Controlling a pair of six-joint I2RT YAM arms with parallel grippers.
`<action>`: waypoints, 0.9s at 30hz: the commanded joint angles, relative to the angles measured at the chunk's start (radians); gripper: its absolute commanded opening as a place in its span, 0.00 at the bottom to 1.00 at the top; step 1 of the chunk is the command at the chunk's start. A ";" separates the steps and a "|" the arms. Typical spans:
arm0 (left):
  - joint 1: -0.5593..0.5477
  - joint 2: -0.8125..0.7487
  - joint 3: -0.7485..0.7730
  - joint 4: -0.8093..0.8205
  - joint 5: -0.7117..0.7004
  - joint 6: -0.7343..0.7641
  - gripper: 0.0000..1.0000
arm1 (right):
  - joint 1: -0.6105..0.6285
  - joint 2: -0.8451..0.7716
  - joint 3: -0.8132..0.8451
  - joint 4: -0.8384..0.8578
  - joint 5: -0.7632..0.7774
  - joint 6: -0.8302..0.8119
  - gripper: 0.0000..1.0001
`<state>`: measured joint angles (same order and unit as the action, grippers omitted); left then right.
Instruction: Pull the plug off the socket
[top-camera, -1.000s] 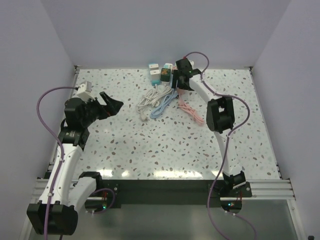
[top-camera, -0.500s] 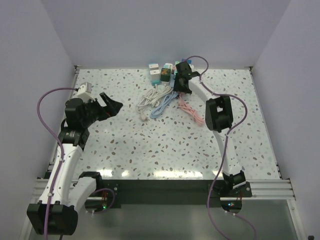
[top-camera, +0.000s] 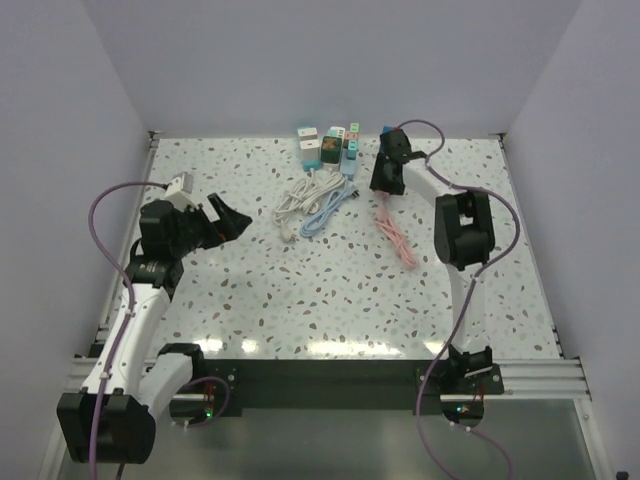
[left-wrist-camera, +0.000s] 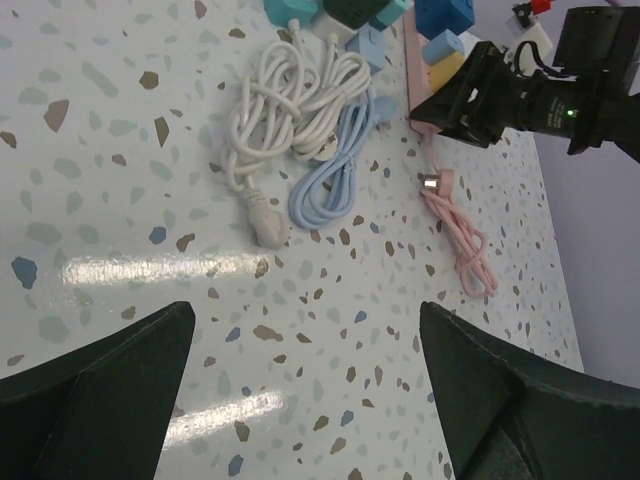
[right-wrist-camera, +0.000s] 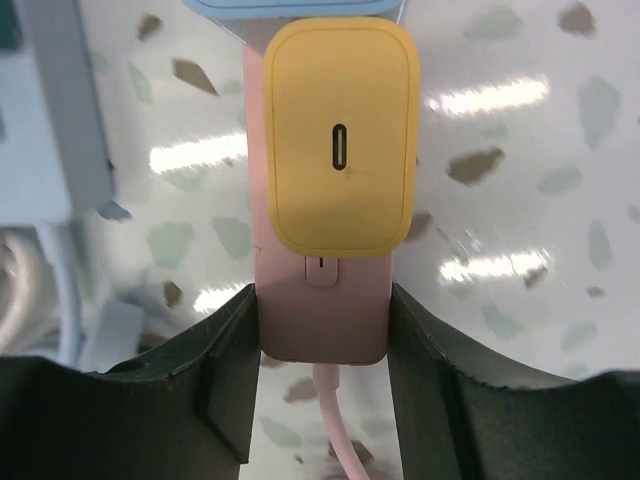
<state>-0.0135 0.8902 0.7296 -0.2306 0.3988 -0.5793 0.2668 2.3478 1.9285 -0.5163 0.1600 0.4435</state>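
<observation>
Right gripper (right-wrist-camera: 322, 300) clamps the pink socket strip (right-wrist-camera: 320, 335) just below its yellow plug (right-wrist-camera: 340, 140); left gripper (left-wrist-camera: 305, 315) hovers wide open.

A robot lab cell: bare lilac walls (top-camera: 320, 60), speckled table (top-camera: 330, 290), aluminium mounting rail (top-camera: 530, 378).

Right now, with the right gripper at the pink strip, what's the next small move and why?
Probably carry the pink strip to the middle of the table with the right gripper. The right gripper has its fingers pressed against both sides of the pink socket strip, just below the plug, so the strip seems braced. The plug is still seated, and the left gripper hangs open, well short of it.
</observation>
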 joint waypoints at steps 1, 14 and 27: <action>0.001 0.045 -0.045 0.068 0.077 0.029 1.00 | -0.031 -0.206 -0.211 -0.096 0.105 0.060 0.00; -0.031 0.105 -0.122 0.191 0.130 -0.002 1.00 | 0.170 -0.588 -0.877 -0.078 -0.155 0.287 0.00; -0.063 0.147 -0.165 0.215 0.127 -0.008 1.00 | 0.595 -0.578 -0.970 -0.054 -0.172 0.209 0.00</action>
<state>-0.0631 1.0313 0.5739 -0.0681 0.5064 -0.5838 0.7460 1.7103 1.0096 -0.4927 0.2115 0.6621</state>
